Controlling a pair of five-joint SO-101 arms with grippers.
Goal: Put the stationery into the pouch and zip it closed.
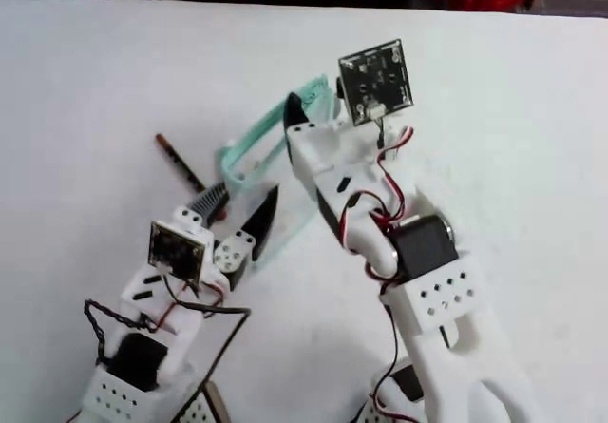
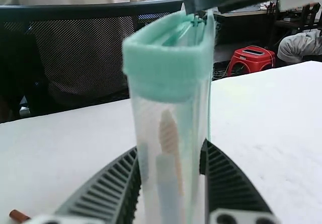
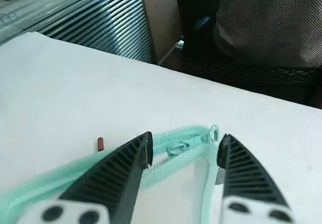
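A clear pouch with mint-green trim [image 1: 261,138] lies in the middle of the white table. My left gripper [image 1: 250,189] is open around its near end. In the left wrist view the pouch [image 2: 166,68] stands between the ribbed fingers [image 2: 229,183], with pale blue and orange items inside. My right gripper [image 3: 185,142] is open at the pouch's far end, a finger on either side of the zipper pull [image 3: 177,148]. It sits there in the high view too [image 1: 313,100]. A brown pencil [image 1: 180,162] lies on the table left of the pouch.
The white table [image 1: 494,109] has free room on the far side and at the right. Black mesh chairs [image 2: 75,48] stand behind the table's edge. A red stool [image 2: 254,58] sits on the floor beyond.
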